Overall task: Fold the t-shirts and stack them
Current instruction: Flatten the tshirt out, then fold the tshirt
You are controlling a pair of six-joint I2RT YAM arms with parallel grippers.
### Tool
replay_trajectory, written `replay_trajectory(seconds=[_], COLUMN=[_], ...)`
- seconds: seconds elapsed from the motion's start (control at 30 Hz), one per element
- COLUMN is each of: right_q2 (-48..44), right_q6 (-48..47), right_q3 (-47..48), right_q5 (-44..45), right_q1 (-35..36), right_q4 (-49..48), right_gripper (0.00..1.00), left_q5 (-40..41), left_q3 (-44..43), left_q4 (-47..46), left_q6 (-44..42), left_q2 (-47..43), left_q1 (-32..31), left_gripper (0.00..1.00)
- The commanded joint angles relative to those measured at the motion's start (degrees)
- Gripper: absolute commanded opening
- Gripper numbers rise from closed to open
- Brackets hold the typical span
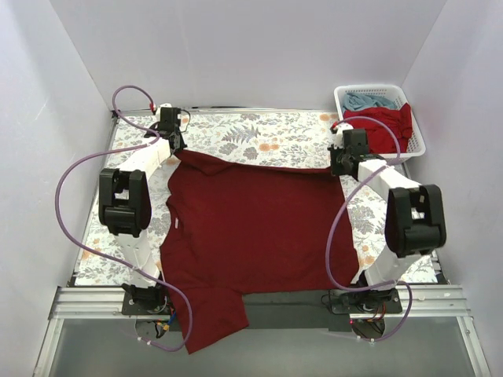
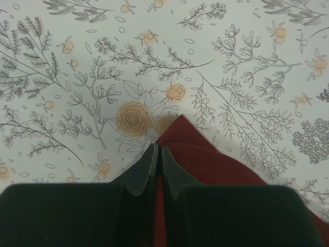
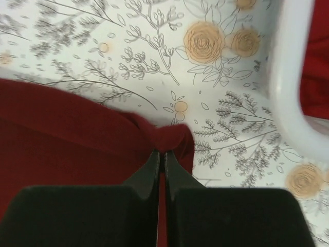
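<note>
The left gripper has its two black fingers pressed together with no gap showing between the tips, pinching a corner of the dark maroon short-sleeved cloth t-shirt. A small point of maroon cloth pokes out just past and to the right of those tips, and the rest of the cloth runs back under the right-hand finger. Ahead of and to either side of this gripper lies only the white floral-patterned table cloth, above which the corner is held. The right gripper is likewise fully closed, its fingers meeting on a bunched fold of the same t-shirt. The gathered cloth sits right at its tips and the body of the garment spreads away to its left. From above, the two grippers hold the opposite far corners of the t-shirt, so its far edge runs between them. The garment lies spread out from that edge back toward the arm bases, with one sleeve hanging over the near edge of the table by the left arm's base. Just beyond and to the right of the right gripper, near but not touching it, stands the white plastic lattice basket, which holds a brighter red t-shirt and a light blue t-shirt.
</note>
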State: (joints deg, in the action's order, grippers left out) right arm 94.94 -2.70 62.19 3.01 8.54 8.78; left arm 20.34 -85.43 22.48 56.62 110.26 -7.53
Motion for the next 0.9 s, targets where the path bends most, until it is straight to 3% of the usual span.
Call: replay_trajectory(seconds=[0.0, 0.27, 0.5, 0.87], right_q2=[2.7, 7.63, 2.9, -3.26], right_q6=[1.47, 1.29, 1.73, 4.98], right_q3=[4.24, 5.75, 2.32, -2.87], right_q5=[1.04, 1.56, 2.0, 1.22], right_q1=[-0.89, -2.47, -3.35, -3.7], right_q4=[-7.63, -7.46, -7.46, -3.69], right_gripper=[0.01, 0.01, 0.01, 0.01], left_q5=[-2.84, -5.14, -4.78, -7.06], left_q3=[-1.06, 0.0, 0.96, 13.17], left_q4=[-3.5, 0.28, 8.36, 15.31], left_q6=[2.61, 5.96, 10.43, 16.68], left_q2=[-0.58, -1.97, -8.47, -21.38], left_q1=[1.02, 1.29, 1.38, 1.29], left_gripper=[0.0, 0.0, 0.0, 0.0])
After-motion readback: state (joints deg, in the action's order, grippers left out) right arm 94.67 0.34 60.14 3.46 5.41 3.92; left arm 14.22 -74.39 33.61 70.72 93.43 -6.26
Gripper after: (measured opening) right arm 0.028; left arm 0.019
